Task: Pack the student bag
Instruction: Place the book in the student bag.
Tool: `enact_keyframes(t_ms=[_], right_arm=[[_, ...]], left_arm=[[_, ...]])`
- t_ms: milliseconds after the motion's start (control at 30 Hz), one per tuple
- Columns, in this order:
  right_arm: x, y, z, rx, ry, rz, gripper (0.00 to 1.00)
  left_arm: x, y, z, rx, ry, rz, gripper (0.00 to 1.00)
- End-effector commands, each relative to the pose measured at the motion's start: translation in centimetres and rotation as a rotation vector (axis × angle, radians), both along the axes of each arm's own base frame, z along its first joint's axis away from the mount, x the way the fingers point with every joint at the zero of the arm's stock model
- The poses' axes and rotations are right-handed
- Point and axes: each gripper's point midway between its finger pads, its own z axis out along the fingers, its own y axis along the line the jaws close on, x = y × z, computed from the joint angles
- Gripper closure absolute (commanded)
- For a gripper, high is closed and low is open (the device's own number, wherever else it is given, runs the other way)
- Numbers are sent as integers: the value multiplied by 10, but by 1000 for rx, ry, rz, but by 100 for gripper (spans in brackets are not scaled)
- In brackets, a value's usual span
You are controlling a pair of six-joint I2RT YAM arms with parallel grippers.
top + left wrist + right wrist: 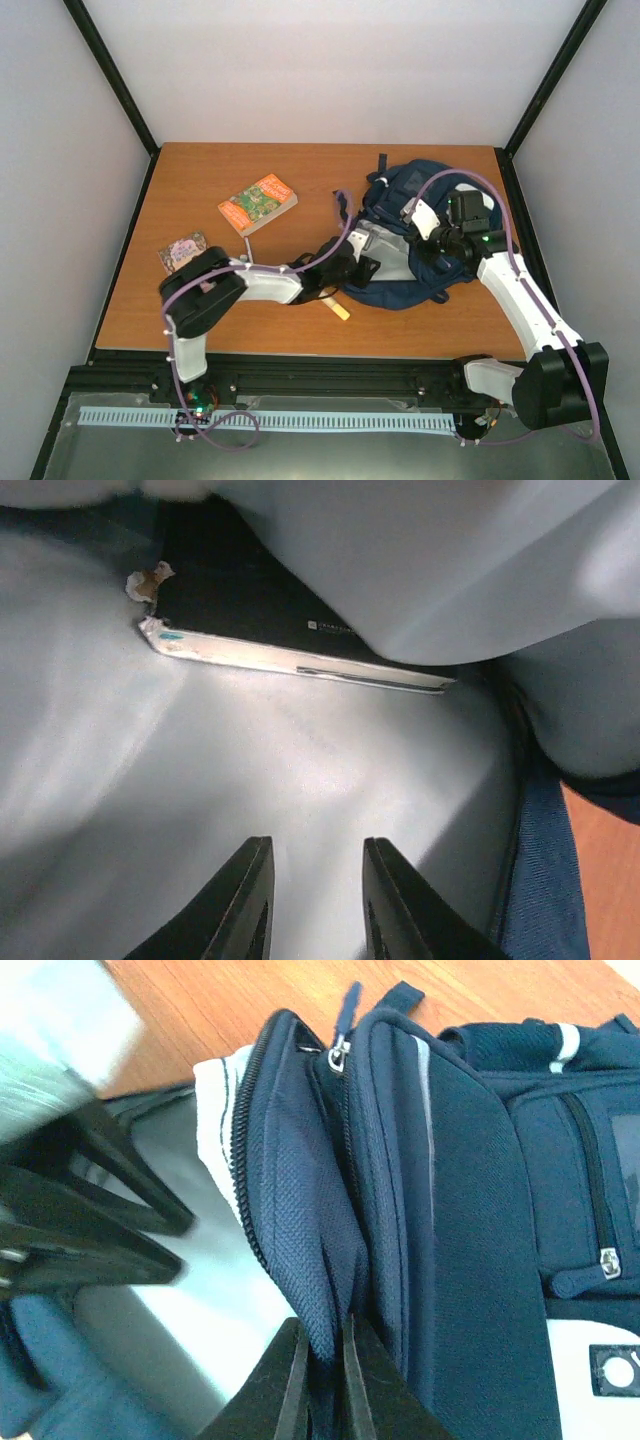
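While the right gripper [322, 1326] pinches the rim of the student bag [392, 192] with shut jaws at the right of the counter [200, 170], the left gripper [317, 852] is inside it, jaws slightly apart and seemingly empty, a dark book [250, 605] lying crosswise ahead.

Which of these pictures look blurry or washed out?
Right wrist view: the left edge is smeared, while the bag is sharp. Left wrist view: bright sheen on the pale lining; the book is crisp. Top view: even light, soft shadows.
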Motion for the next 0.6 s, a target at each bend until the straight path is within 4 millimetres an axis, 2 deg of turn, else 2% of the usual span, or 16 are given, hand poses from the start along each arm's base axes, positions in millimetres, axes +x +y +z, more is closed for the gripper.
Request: enact_keyframes(t_ms=[0,133,233,400,500,567], right_arm=[[25,-23,-3,-61,-98,-127,97],[27,-33,-10,-104,-101,-173,97],[24,-33,-12,-114,-103,-156,97],[-5,-14,-20,-106,-43,35,97],[-25,-13,-30,-149,-4,128,97],[-35,-19,-36,-202,10,153,97]], left_arm=[[-10,44,27,51,-46,57,70],[-17,79,38,148,-38,125,53],[-20,100,42,210,-21,161,45],[-24,121,47,239,38,173,39],[-24,133,57,243,40,186,33],[-22,141,64,245,40,202,29]])
